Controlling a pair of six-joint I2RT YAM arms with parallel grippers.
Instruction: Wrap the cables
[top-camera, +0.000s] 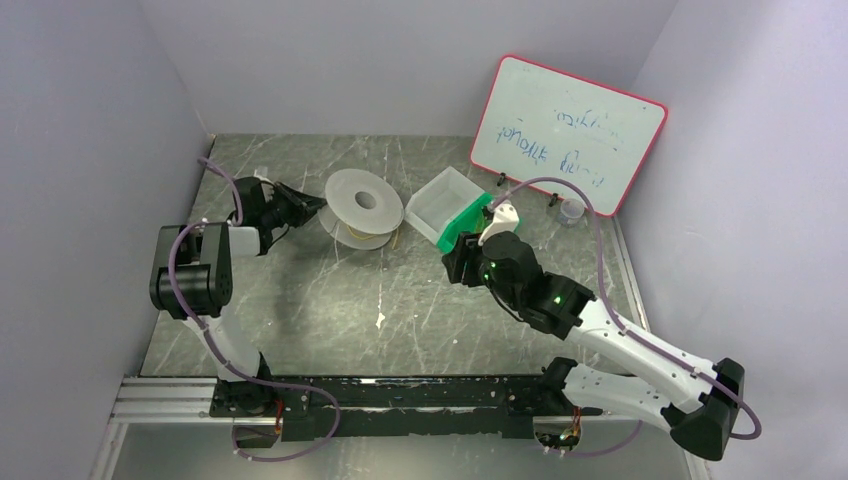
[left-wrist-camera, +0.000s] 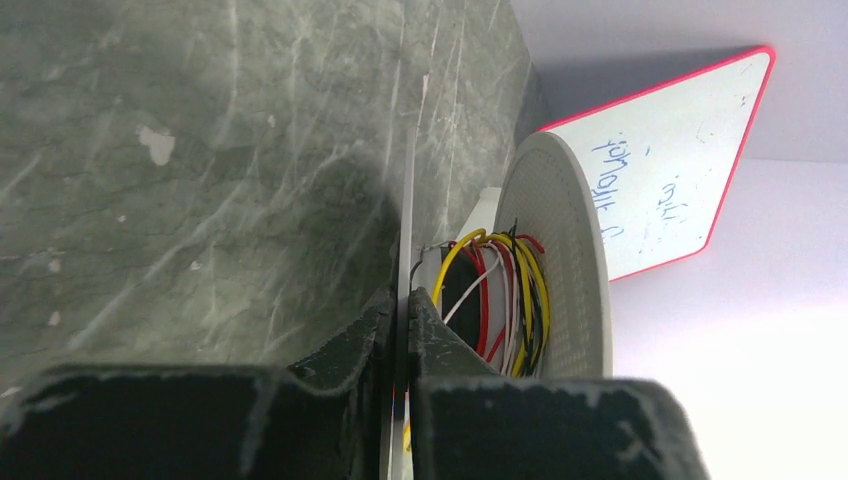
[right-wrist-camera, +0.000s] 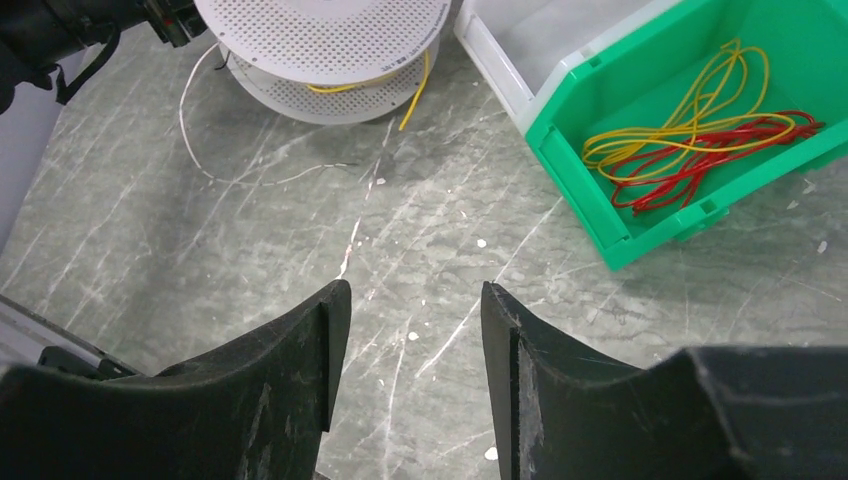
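Observation:
A white perforated spool (top-camera: 362, 205) stands on the table with yellow, red, black and white cables (left-wrist-camera: 500, 290) wound round its core. My left gripper (left-wrist-camera: 408, 295) is shut on the thin edge of one spool flange (left-wrist-camera: 410, 200); from above it (top-camera: 318, 205) sits at the spool's left side. More yellow and red cables (right-wrist-camera: 700, 140) lie loose in a green bin (right-wrist-camera: 580, 170). My right gripper (right-wrist-camera: 415, 290) hangs open over bare table, near the bin, with nothing between its fingers. A yellow cable end (right-wrist-camera: 415, 95) and a thin white wire (right-wrist-camera: 200, 150) trail from the spool.
A white bin (top-camera: 440, 200) sits against the green bin (top-camera: 462, 222). A red-framed whiteboard (top-camera: 565, 130) leans at the back right, with a small clear cup (top-camera: 572, 210) before it. Walls close in on the left, back and right.

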